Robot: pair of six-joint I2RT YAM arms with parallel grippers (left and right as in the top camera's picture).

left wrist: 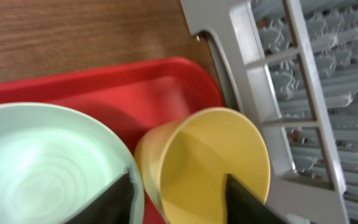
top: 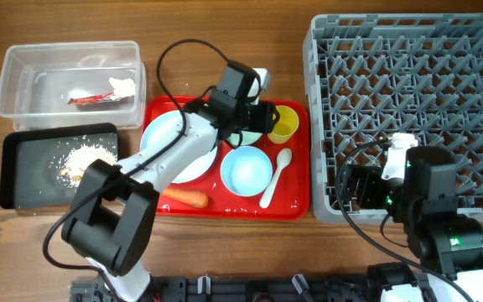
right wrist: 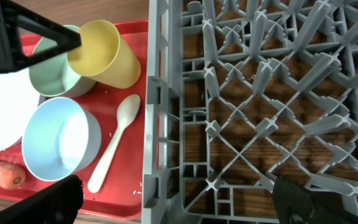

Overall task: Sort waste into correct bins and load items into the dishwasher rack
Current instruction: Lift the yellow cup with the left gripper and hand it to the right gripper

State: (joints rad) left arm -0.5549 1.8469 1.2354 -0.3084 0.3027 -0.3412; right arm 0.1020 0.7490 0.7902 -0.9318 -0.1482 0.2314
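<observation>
The left gripper (left wrist: pixel 178 183) is over the back right corner of the red tray (top: pixel 296 205), with its fingers (left wrist: pixel 114 202) parted around the near wall of the yellow cup (left wrist: pixel 210 155): one finger lies outside the wall, beside the mint-green bowl (left wrist: pixel 42 162), and the other lies across the cup's mouth. The cup is tilted, its mouth turned toward the wrist camera, and it touches the bowl. The right gripper (right wrist: pixel 176 186) hangs above the near left corner of the grey rack (top: pixel 409 109) with its fingers spread wide and nothing between them; no dishes show in the rack.

On the tray, the large light blue dish (top: pixel 162 138) lies at the left and the light blue cup (top: pixel 246 170) stands upright in the middle; the white spoon (top: pixel 275 178) lies just to the cup's right, bowl end toward the back, and the carrot stick (top: pixel 187 199) lies at the front edge. At the table's left, the clear tub (top: pixel 40 80) holds the red wrapper (top: pixel 99 99) and the white tissue (top: pixel 122 85) (they lie close together at its right end); the black tray (top: pixel 23 168), just in front of it, holds the beige crumbs (top: pixel 82 159).
</observation>
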